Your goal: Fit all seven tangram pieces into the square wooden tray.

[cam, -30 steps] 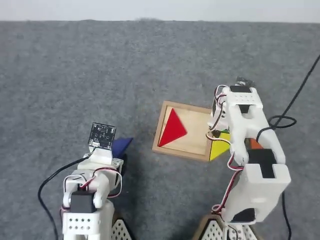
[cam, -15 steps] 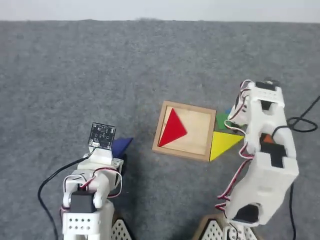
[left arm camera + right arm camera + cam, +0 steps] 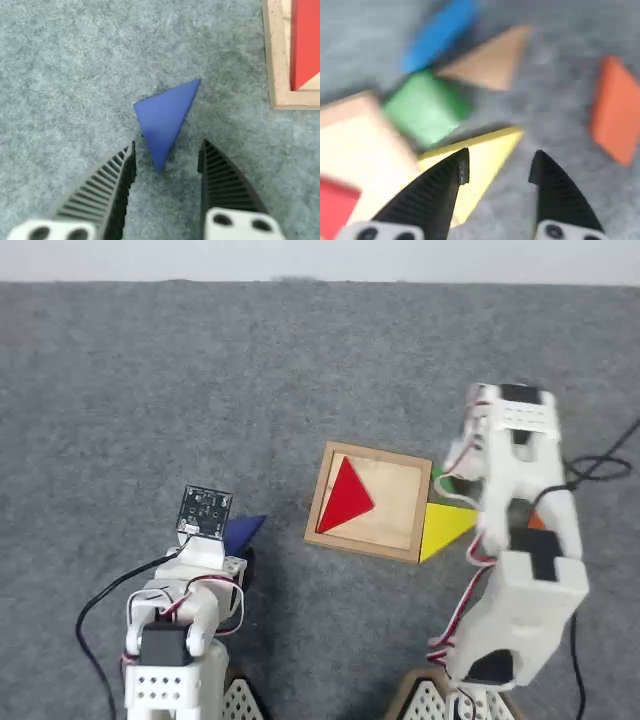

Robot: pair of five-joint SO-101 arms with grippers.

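Note:
The square wooden tray [image 3: 400,502] holds a red triangle [image 3: 345,495] at its left side. A yellow triangle [image 3: 445,524] lies against the tray's right edge. My right arm [image 3: 515,470] stands over the pieces right of the tray. Its gripper [image 3: 500,159] is open above the yellow triangle [image 3: 482,160]'s tip, with a green square [image 3: 425,107], a light blue piece [image 3: 440,32], a tan triangle [image 3: 492,60] and an orange piece [image 3: 615,115] around it. My left gripper [image 3: 167,150] is open, straddling the tip of a dark blue triangle [image 3: 165,120] on the carpet.
The grey carpet [image 3: 200,370] covers the whole table. The dark blue triangle [image 3: 243,532] lies left of the tray, beside the left arm [image 3: 190,600]. A green sliver [image 3: 441,480] and an orange bit [image 3: 537,523] peek out beside the right arm. The tray corner [image 3: 277,65] lies near the left gripper.
The right arm swung right, off the tray's right edge, then reached a little farther back, uncovering the yellow triangle. The left arm and the pieces stayed put.

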